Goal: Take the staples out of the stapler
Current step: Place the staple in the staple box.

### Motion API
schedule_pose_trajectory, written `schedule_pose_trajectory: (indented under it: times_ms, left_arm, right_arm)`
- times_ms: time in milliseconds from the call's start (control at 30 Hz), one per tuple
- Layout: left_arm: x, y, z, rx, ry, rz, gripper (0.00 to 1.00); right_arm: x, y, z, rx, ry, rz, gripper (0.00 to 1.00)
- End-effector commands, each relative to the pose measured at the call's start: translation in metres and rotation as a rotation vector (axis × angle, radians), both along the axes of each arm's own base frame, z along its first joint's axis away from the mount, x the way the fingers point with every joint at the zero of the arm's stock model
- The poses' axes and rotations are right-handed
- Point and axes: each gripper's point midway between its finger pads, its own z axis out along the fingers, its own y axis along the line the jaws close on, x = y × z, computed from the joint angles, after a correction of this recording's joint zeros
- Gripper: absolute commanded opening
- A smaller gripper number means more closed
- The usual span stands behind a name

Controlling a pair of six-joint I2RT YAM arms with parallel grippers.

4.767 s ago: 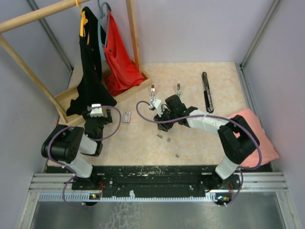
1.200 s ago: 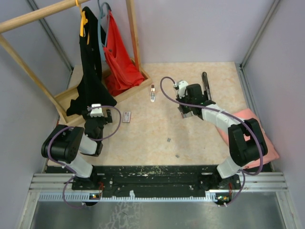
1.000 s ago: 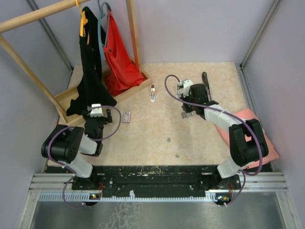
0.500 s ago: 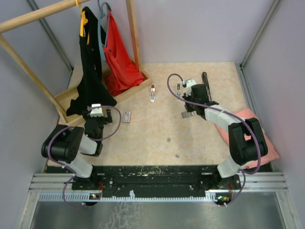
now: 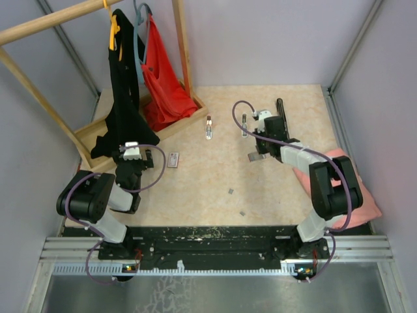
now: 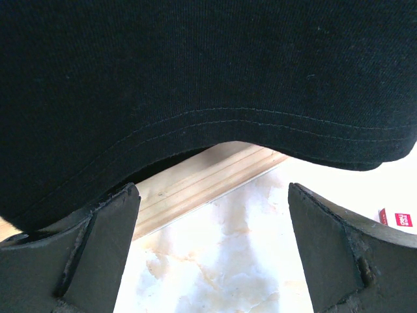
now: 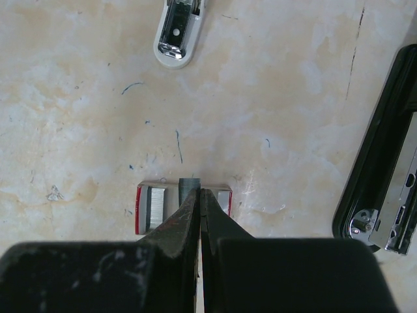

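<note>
The black stapler [image 5: 283, 124] lies open at the back right and also shows in the right wrist view [image 7: 384, 150]. Two small silver-and-white tools [image 5: 208, 127] [image 5: 244, 122] lie to its left; one shows in the wrist view [image 7: 179, 29]. My right gripper [image 5: 258, 151] [image 7: 199, 192] is shut, with a dark grey strip of staples [image 7: 189, 184] at its tips. It is just above a small red-edged tray [image 7: 150, 208] that holds more staples. Loose staples [image 5: 229, 191] [image 5: 242, 212] lie on the table. My left gripper [image 5: 133, 160] [image 6: 212, 248] is open and empty.
A small flat box with a reddish label [image 5: 172, 160] [image 6: 396, 218] lies right of my left gripper. A wooden rack [image 5: 98, 130] holds a black garment [image 6: 195, 65] and a red one [image 5: 163, 78]. A pink cloth [image 5: 352, 176] lies at the right edge.
My right arm has swung from the table's middle to the right, over the tray. One staple piece is gone from the table. The left arm has not moved.
</note>
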Motion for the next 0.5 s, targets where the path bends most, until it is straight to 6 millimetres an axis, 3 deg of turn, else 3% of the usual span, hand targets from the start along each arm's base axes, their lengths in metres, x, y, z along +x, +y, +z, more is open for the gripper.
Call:
schedule_pose_trajectory:
  times_ms: [0,133,467]
  left_arm:
    - [0.005,0.0,0.009,-0.022,-0.036,0.005,1.0]
    - [0.005,0.0,0.009,-0.024,-0.037,0.005,1.0]
    - [0.005,0.0,0.009,-0.023,-0.037,0.005,1.0]
  right_arm:
    - [0.006,0.002,-0.004,0.019,-0.005,-0.008,0.0]
    - [0.004,0.002,-0.019,0.008,0.034,-0.008,0.0]
    - [0.001,0.004,-0.026,0.013,0.056,0.001,0.0]
